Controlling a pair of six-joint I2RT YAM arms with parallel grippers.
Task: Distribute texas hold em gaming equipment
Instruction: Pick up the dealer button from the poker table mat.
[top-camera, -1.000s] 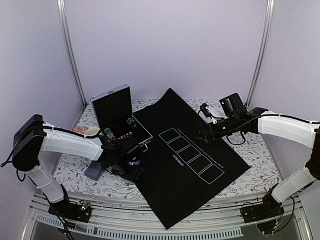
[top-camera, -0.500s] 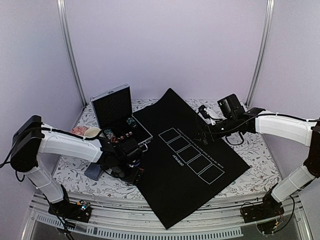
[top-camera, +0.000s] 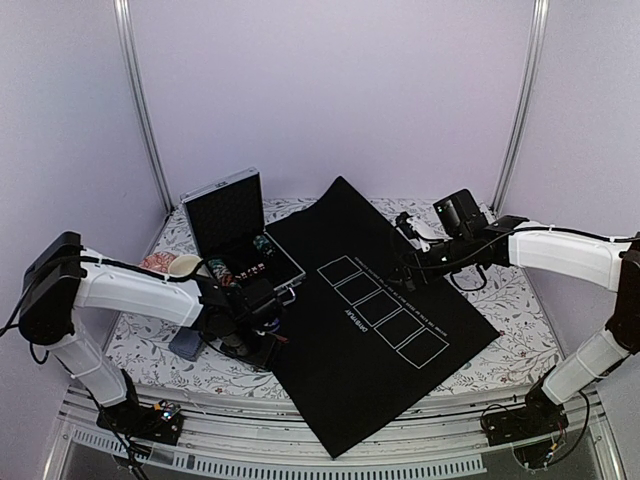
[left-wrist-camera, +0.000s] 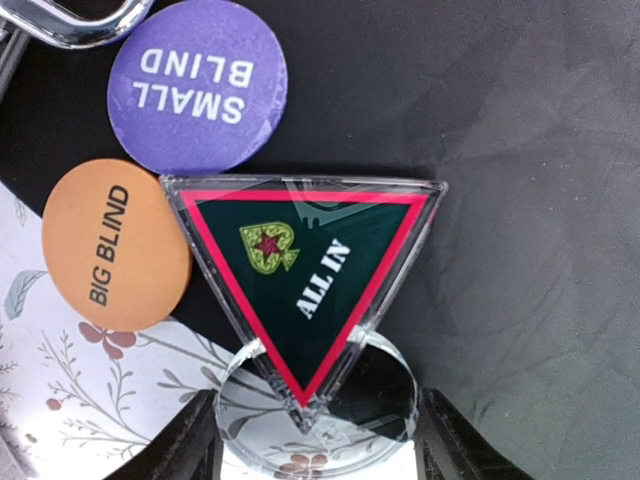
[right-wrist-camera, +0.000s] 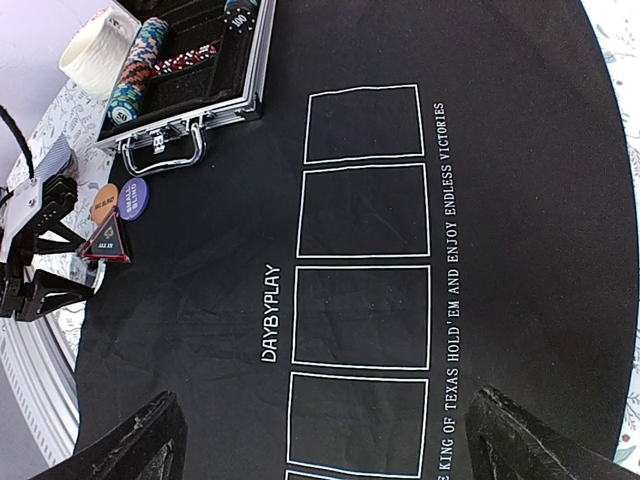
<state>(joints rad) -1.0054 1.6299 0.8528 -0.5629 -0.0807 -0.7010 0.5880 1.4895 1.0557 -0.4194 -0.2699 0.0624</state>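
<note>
Top external view: a black fabric mat (top-camera: 330, 395) printed with white rectangles lies cornerwise over the floral-patterned tabletop (top-camera: 505, 300), beside an open silver metal case with black lining (top-camera: 220, 186). The right gripper (right-wrist-camera: 325, 395) hangs over the mat, jaws spread wide and holding nothing. The left gripper (left-wrist-camera: 315, 400) sits low at the mat's left edge, its fingers flanking a clear round plastic disc (left-wrist-camera: 385, 405) – whether they press it I cannot tell. A glossy red-edged dark green "ALL IN" triangle (left-wrist-camera: 310, 270) overlaps that disc, its point between the fingers. Matte purple "SMALL BLIND" (left-wrist-camera: 197, 85) and orange "BIG BLIND" (left-wrist-camera: 115, 245) round buttons touch its corner. Ridged teal-and-white poker chips (right-wrist-camera: 135, 75) lie stacked in the case.
</note>
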